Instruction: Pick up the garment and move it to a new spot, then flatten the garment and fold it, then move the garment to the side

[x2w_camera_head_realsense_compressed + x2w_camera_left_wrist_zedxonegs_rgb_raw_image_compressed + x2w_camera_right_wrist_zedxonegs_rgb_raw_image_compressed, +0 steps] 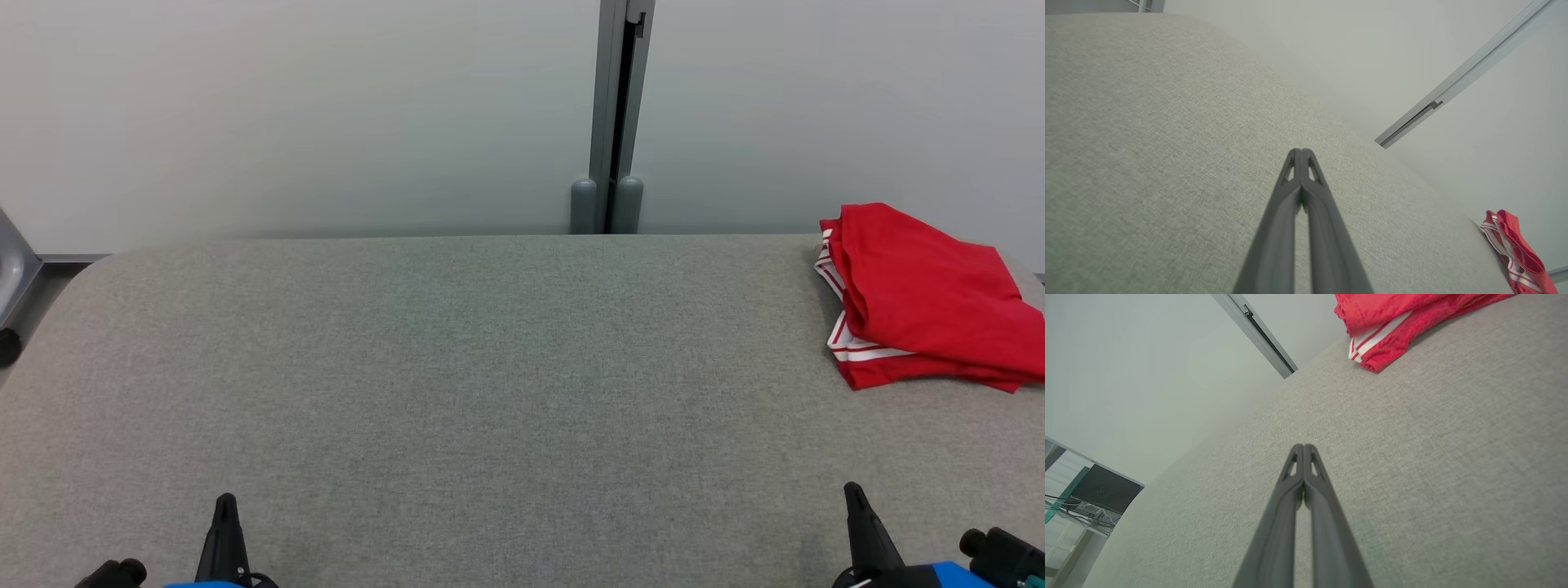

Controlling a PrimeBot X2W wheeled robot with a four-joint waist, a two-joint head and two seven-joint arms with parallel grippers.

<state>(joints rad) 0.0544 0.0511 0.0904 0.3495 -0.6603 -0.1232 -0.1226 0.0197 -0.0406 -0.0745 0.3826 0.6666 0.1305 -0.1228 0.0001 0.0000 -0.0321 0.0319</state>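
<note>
The garment is red with white stripes at its edge and lies folded in a compact pile at the far right of the grey table. It appears again in the right wrist view at the top and in the left wrist view at the lower right. My left gripper sits at the lower left near the table's front edge, shut and empty, its fingertips pressed together. At the lower right, my right gripper is also shut on nothing, well in front of the garment.
A pale wall stands behind the table with a grey vertical post at its middle. The table's far-left corner is rounded. A shelf with dark equipment and cables shows off to one side.
</note>
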